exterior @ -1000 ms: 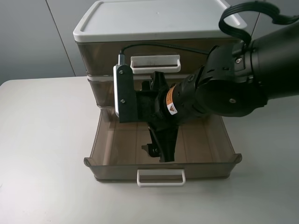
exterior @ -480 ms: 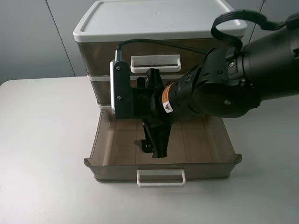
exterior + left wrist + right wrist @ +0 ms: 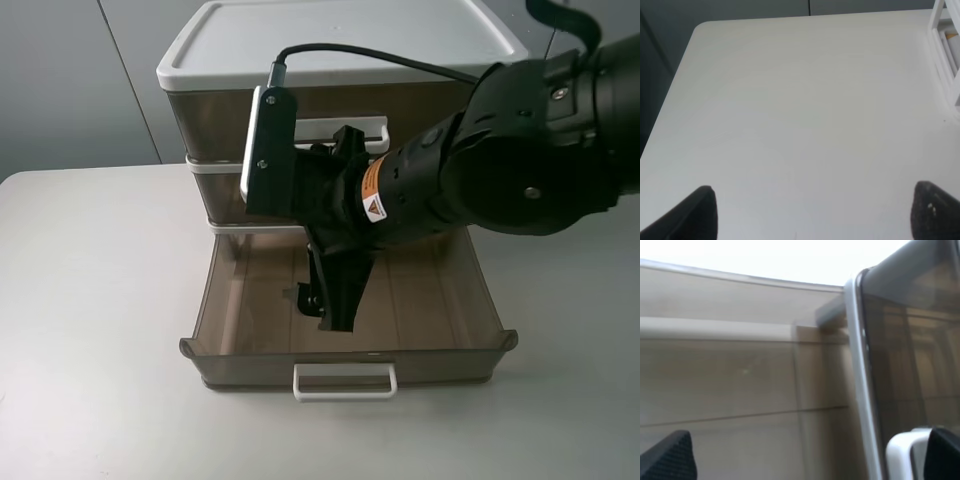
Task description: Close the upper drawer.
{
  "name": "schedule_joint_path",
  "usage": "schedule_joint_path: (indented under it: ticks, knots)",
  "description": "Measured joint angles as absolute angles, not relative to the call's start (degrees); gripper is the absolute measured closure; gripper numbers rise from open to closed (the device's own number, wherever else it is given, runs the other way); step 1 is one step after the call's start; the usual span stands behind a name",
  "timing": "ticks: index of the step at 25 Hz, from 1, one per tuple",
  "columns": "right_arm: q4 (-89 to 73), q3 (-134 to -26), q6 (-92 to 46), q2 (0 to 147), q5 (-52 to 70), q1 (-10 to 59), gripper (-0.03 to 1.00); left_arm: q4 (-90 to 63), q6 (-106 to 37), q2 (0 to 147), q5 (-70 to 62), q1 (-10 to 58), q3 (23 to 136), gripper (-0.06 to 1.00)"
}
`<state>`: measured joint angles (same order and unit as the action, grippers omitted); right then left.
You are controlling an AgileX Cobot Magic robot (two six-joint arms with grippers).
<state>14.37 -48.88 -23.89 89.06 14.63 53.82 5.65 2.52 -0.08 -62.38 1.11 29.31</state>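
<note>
The chest [image 3: 340, 45] has a white lid and a tall top drawer [image 3: 200, 125] with a white handle [image 3: 375, 128]. The upper drawer [image 3: 215, 197], the shallow brown middle tier, shows only its left end and looks pushed in. My right arm hides its handle. The look-alike lowest drawer [image 3: 440, 310] is pulled far out, with its white loop handle [image 3: 345, 380] in front. My right gripper [image 3: 328, 305] hangs inside this open drawer, touching nothing I can see. The right wrist view shows it [image 3: 807, 457] open before brown drawer walls [image 3: 740, 375]. My left gripper [image 3: 810, 215] is open over bare table.
The white table [image 3: 90, 300] surrounds the chest, and its left edge shows in the left wrist view [image 3: 675, 90]. A white frame [image 3: 946, 55] stands at the edge of that view. A grey wall [image 3: 70, 80] is behind the chest. My bulky right arm [image 3: 520, 170] spans the chest front.
My right wrist and its camera bracket have risen toward the chest front. The fingers have shifted slightly left and up inside the open drawer. No drawer has moved.
</note>
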Motion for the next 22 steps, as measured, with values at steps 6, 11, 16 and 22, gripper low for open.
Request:
schedule_joint_path:
  ticks: [6,11,16,22]
  knots:
    - [6.4,-48.9,-23.5,84.3,26.4,57.8,0.28,5.7,2.5,-0.1,-62.4,1.1,29.3,0.2]
    - [0.9,-48.9,-23.2,76.6,35.5,58.7,0.28,5.7,2.5,-0.1,-62.4,1.1,29.3,0.2]
    - [-0.8,-46.8,-19.4,65.1,41.0,58.8,0.28,5.7,2.5,-0.1,-62.4,1.1,29.3,0.2]
    - [-0.9,-41.7,-13.7,48.5,48.5,58.8,0.28,5.7,2.5,-0.1,-62.4,1.1,29.3,0.2]
